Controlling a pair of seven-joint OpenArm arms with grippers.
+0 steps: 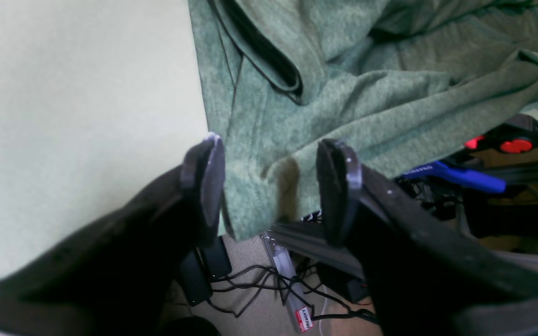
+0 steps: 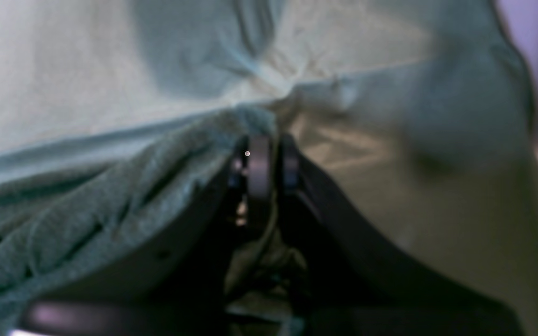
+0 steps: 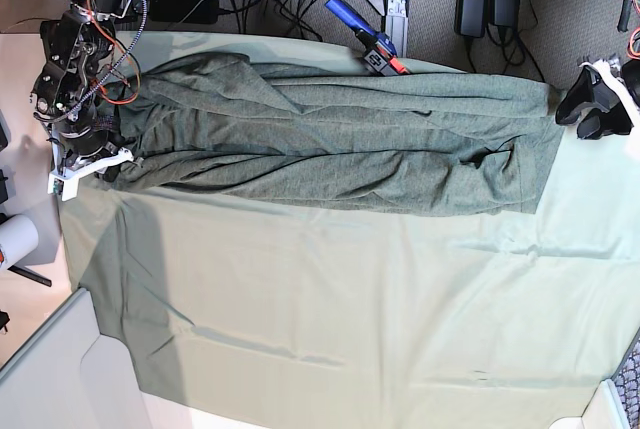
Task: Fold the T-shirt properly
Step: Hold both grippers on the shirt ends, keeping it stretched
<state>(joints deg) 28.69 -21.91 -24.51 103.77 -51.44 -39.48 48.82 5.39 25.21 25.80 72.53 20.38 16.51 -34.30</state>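
1. Right gripper (image 2: 269, 156), at the table's left edge in the base view, is closed, with cloth bunched at its tips. From the wrist view it looks clamped on the T-shirt (image 3: 340, 154), though the paler table cloth (image 3: 330, 319) puckers at the same spot, so it may be pinched too.
2. Left gripper (image 1: 269, 186) has its jaws standing apart and holds nothing. In its wrist view a hanging corner of the shirt lies between the fingers, right at the table's edge. In the base view this gripper (image 3: 598, 99) sits just off the shirt's end, near the far right corner.
3. The T-shirt lies along the far edge of the table as a long, narrow, wrinkled band reaching almost from the left edge to the right.
4. Judged from that shape, a lengthwise fold seems done: the shirt is already narrowed into a strip.
5. What is left, as I judge it: folding the strip across its length into a compact stack, and smoothing the creases. The near half of the table holds only the cloth.
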